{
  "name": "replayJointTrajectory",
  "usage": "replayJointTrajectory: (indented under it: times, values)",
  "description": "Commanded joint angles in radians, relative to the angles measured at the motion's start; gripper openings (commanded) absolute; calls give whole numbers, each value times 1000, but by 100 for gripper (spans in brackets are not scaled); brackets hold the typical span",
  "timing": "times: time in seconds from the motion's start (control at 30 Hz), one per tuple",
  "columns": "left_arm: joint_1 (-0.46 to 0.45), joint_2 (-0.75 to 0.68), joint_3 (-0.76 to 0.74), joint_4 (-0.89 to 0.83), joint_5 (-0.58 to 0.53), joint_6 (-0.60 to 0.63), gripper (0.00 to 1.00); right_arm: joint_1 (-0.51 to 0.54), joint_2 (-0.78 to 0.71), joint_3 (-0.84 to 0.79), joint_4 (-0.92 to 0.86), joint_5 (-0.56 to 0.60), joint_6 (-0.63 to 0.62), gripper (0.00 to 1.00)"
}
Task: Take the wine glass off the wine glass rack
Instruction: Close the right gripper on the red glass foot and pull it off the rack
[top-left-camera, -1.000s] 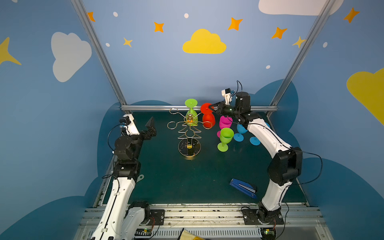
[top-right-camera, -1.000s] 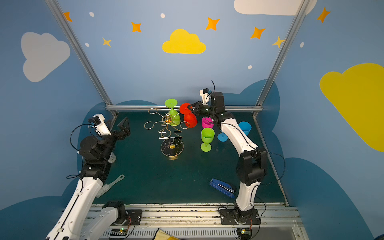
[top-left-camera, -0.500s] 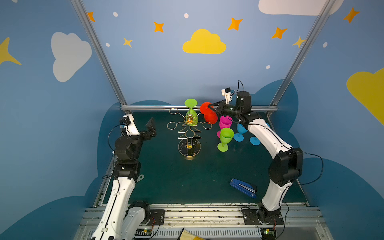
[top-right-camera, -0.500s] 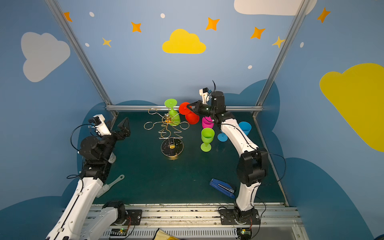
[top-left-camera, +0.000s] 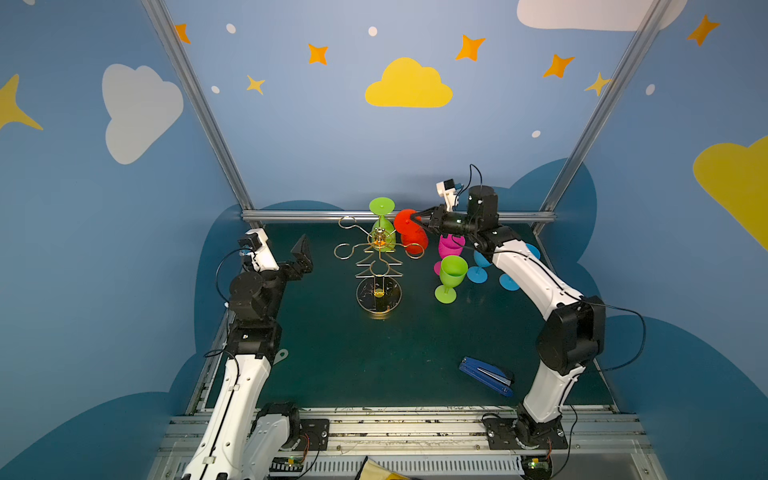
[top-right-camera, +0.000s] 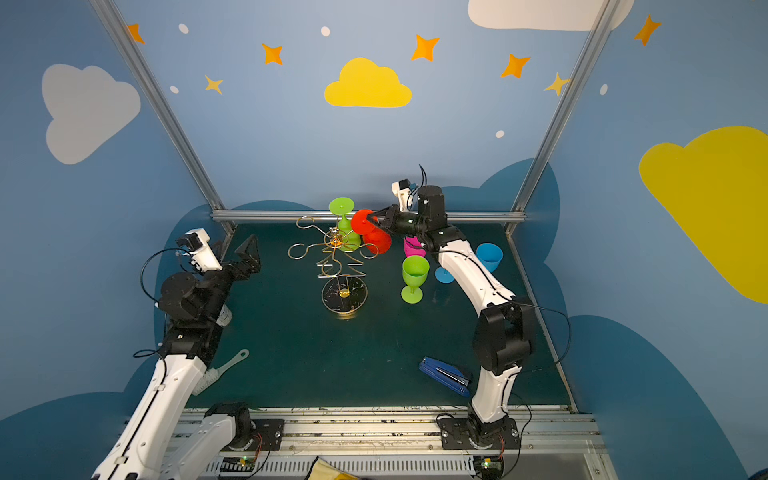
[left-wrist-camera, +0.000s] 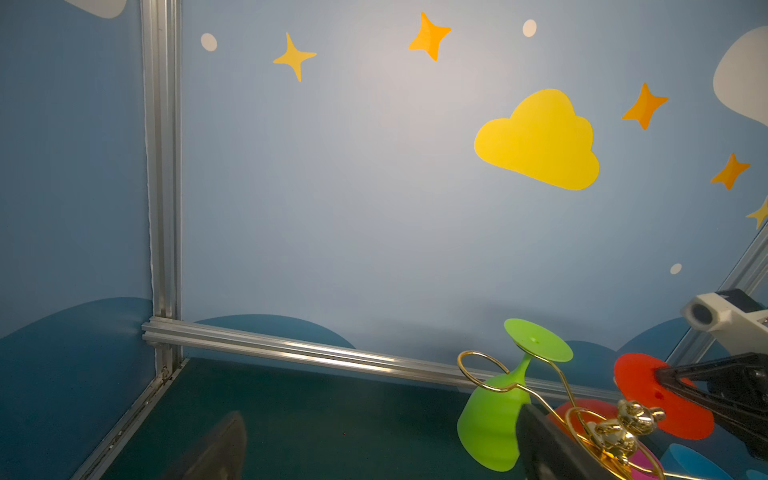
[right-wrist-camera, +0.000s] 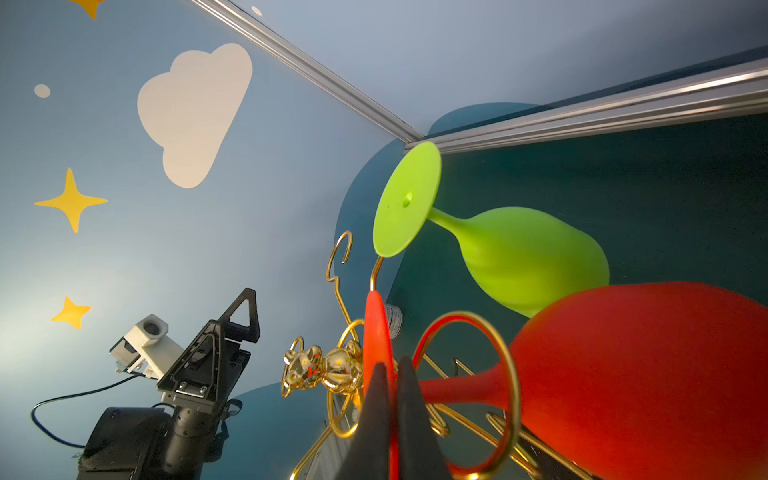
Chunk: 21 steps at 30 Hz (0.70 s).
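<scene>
Red wine glass (top-left-camera: 415, 241) looks light and rubbery, we judge; our right gripper (top-left-camera: 417, 215) pinches its foot disc near the table's (top-left-camera: 374, 365) back edge; left gripper (top-left-camera: 303, 255) gapes.

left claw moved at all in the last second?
No. In both top views the left claw sits open in the same spot below the left end of the rear rail, with no shift toward or away from it.
</scene>
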<state>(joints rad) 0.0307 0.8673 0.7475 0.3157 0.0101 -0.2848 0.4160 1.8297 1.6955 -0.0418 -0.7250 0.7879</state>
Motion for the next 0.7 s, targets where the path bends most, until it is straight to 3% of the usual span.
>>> replayJointTrajectory:
  times: [0.0,0.67]
  values:
    - [3,-17,-7,21,-2,-4,100,18,-50,-6,13,-21,-12,0]
    - [3,-25,-8,20,-5,-5,100,1,-206,-176,25,48,-24,0]
